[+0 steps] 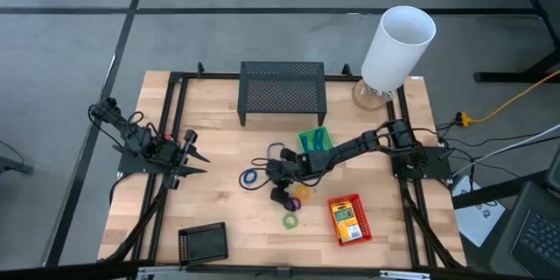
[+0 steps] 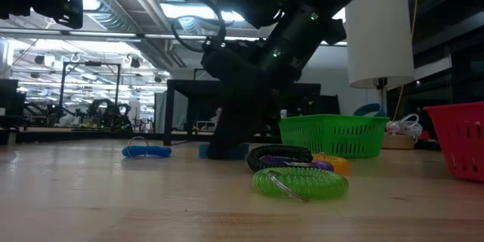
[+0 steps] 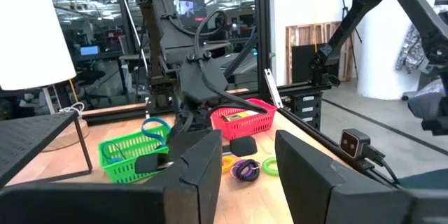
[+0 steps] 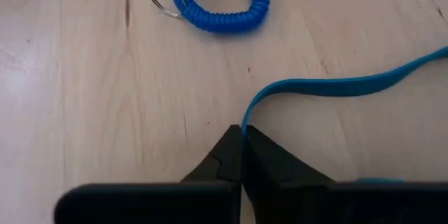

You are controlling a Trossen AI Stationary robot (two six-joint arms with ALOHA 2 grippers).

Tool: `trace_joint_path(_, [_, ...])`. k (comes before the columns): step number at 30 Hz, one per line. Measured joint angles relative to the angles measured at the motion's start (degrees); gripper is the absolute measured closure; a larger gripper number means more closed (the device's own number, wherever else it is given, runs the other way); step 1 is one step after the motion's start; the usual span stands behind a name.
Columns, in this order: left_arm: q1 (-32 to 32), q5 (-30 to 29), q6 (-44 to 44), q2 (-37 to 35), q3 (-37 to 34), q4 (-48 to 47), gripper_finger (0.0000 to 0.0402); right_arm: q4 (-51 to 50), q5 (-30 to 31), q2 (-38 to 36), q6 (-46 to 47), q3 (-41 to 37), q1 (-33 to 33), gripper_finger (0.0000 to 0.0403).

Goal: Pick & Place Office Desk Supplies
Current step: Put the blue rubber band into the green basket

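Observation:
A thin blue band (image 4: 336, 84) lies on the wooden table, and my right gripper (image 4: 242, 131) is shut on it near the table's middle (image 1: 274, 172). A blue coil ring (image 4: 220, 0) with a metal key ring lies just beyond, apart from the fingers. Purple (image 2: 283, 157), orange (image 2: 336, 163) and green (image 2: 300, 182) coil rings lie nearer the front edge. Behind my right arm stands a green basket (image 1: 315, 140). A red basket (image 1: 350, 219) holds a yellow-and-green pack. My left gripper (image 3: 245, 175) waits open at the table's left (image 1: 194, 156). My right gripper pinches the blue band at a bend in it (image 4: 246, 115) between its two fingertips. The fingers slant down from the table's right side. The band stands on its edge and runs off along the tabletop away from the fingers.
A wide black mesh stand (image 1: 283, 90) sits at the table's far side, with a tall white cylinder (image 1: 398, 48) at the far right corner. A black basket (image 1: 203, 243) rests at the front left. Bare wood lies between my left gripper and the rings.

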Motion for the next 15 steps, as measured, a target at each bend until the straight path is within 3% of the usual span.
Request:
trace_joint_path(6, [0.0,0.0,0.2,0.0,0.0,0.0,0.0272,3.1,1.9,-1.8,-4.2,-0.3,0.3,0.0398])
trace_joint_path(15, [0.0,0.8,0.2,0.0,0.0,0.0,0.0272,5.3,18.3,-10.8,-5.1,-0.2,1.7,0.04])
